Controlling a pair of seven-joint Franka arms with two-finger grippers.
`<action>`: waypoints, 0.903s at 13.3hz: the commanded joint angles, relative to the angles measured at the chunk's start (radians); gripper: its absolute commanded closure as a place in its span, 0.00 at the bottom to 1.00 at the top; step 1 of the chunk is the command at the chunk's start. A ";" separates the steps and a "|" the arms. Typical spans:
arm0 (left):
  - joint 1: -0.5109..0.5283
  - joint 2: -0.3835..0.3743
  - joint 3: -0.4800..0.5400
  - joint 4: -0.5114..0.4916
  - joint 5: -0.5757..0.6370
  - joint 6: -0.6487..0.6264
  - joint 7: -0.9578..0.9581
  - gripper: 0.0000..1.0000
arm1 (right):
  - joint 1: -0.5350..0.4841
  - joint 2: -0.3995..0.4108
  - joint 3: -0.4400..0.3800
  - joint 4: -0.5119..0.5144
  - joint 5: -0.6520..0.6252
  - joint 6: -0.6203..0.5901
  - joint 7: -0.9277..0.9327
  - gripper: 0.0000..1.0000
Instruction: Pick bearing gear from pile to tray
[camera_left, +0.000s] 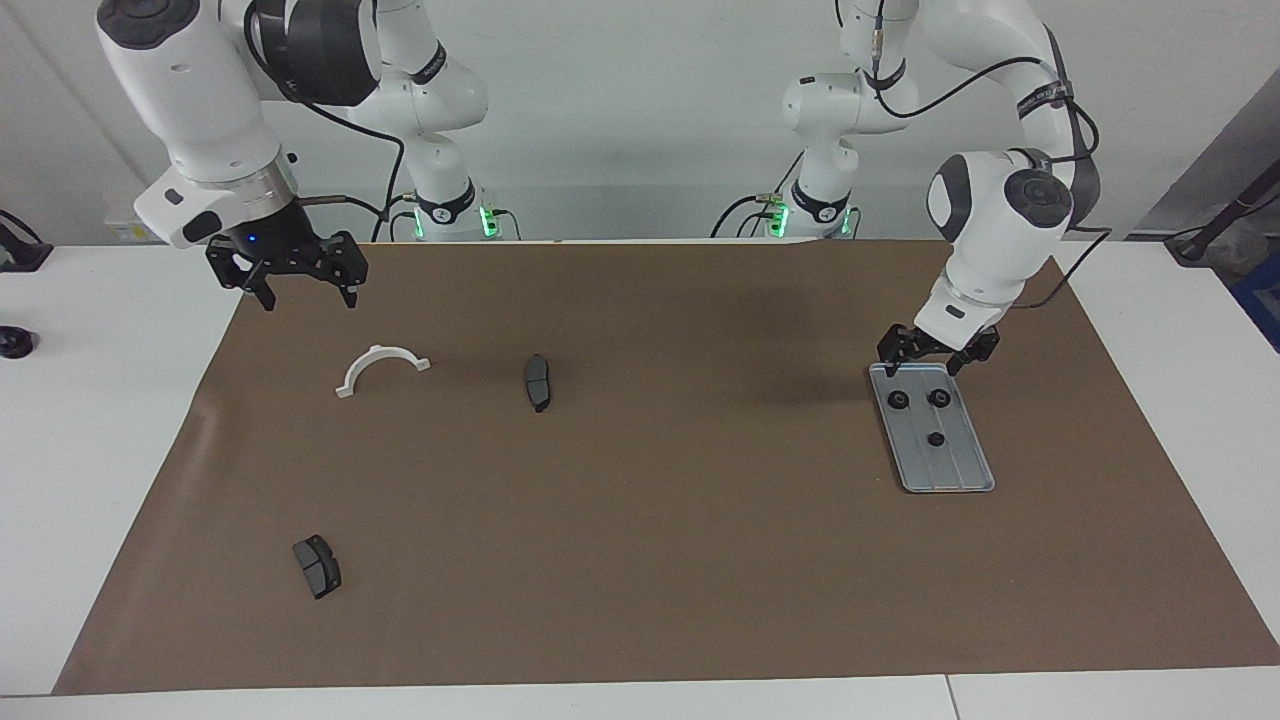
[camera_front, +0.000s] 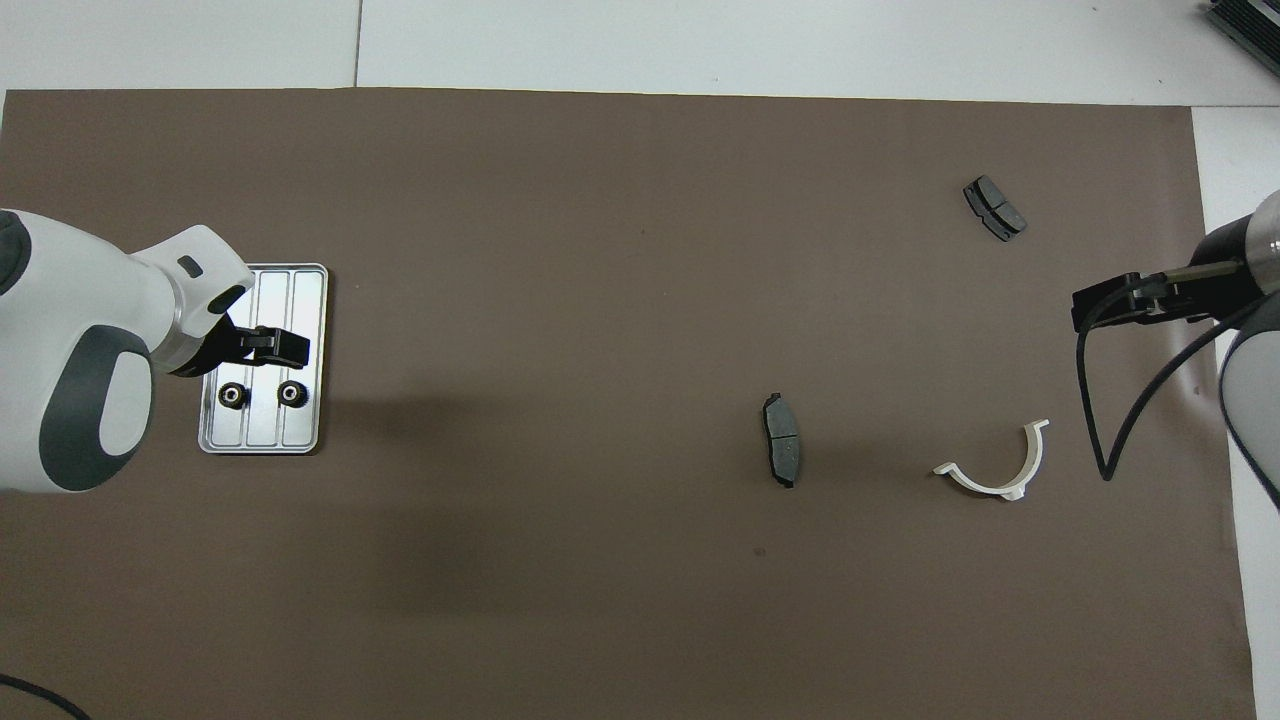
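Three small black bearing gears (camera_left: 899, 400) (camera_left: 939, 398) (camera_left: 936, 439) lie on the silver grooved tray (camera_left: 962, 472) at the left arm's end of the mat. In the overhead view two gears (camera_front: 232, 394) (camera_front: 291, 392) show on the tray (camera_front: 305, 300); the gripper covers the third. My left gripper (camera_left: 928, 362) hangs open and empty just over the tray's middle, and also shows in the overhead view (camera_front: 265, 348). My right gripper (camera_left: 309, 298) waits open in the air over the middle of the mat's edge at the right arm's end.
The pile's parts lie scattered on the brown mat (camera_left: 640, 560): a white half-ring (camera_left: 382, 368), a dark brake pad (camera_left: 538, 381) beside it, and another pad (camera_left: 317, 566) farther from the robots. White table borders the mat.
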 joint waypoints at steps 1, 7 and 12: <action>-0.022 -0.069 0.009 0.023 -0.009 -0.077 0.020 0.00 | -0.005 -0.015 0.004 -0.022 -0.009 0.021 0.004 0.00; -0.008 -0.089 0.019 0.331 -0.038 -0.427 0.021 0.00 | -0.005 -0.015 0.004 -0.022 -0.009 0.022 0.004 0.00; -0.001 -0.048 0.024 0.445 -0.034 -0.481 0.029 0.00 | -0.005 -0.014 0.004 -0.022 -0.009 0.022 0.004 0.00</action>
